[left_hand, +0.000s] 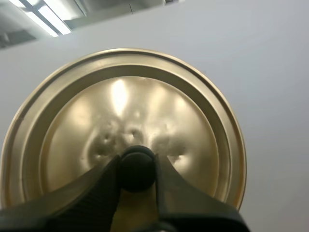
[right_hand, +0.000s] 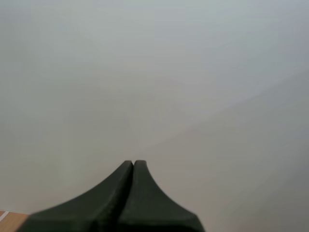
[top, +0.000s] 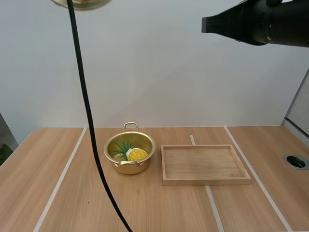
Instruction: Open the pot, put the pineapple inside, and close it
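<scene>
Pale wood makes up the bench (top: 145, 208), which carries the pot (top: 130, 168) near its middle, with a wooden tray (top: 207, 181) just beside it on the right. Two of the three steps look done: the pot stands open and the pineapple (top: 135, 154) lies inside it, leaves toward the left. Only the closing is left. The lid (left_hand: 125, 116) hangs high above the bench, up and to the left of the pot and well apart from it (its edge just shows at the top of the high view). The left gripper (left_hand: 136, 164) holds it, fingers pinched on the lid's black knob (left_hand: 137, 173). The right gripper (right_hand: 133, 166) is closed on nothing, its fingers together as one dark wedge, raised high over the right side of the bench, far from both pot and lid. To finish, the lid would need to come down and rightward onto the pot's rim.
</scene>
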`<state>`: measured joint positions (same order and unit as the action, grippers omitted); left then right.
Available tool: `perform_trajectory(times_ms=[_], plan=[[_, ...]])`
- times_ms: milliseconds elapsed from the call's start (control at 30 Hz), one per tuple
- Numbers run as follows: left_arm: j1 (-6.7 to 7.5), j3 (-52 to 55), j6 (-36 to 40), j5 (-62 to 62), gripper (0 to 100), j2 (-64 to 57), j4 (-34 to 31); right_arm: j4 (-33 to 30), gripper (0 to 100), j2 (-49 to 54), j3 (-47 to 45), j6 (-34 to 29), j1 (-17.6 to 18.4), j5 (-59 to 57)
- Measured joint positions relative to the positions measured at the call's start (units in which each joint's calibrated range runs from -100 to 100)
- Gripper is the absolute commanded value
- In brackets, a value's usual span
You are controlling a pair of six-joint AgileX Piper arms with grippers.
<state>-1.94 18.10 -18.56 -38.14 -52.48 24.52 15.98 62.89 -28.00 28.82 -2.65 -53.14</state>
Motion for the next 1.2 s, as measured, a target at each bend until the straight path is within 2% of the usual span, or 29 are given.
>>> perform_trajectory(times_ms=[167, 433, 1200], plan=[[0.00, 0.0, -0.2, -17.6, 0, 6.1, -0.1, 0.0, 0, 0.0, 0.0, 0.0, 0.0, 0.0], [0.00, 0.0, -0.3, -33.9, 0, 13.7, -0.5, 0.0, 0, 0.0, 0.0, 0.0, 0.0, 0.0], [0.00, 0.0, -2.3, -49.2, 0, 33.2, -0.5, 0.0, 0, 0.0, 0.0, 0.0, 0.0, 0.0]])
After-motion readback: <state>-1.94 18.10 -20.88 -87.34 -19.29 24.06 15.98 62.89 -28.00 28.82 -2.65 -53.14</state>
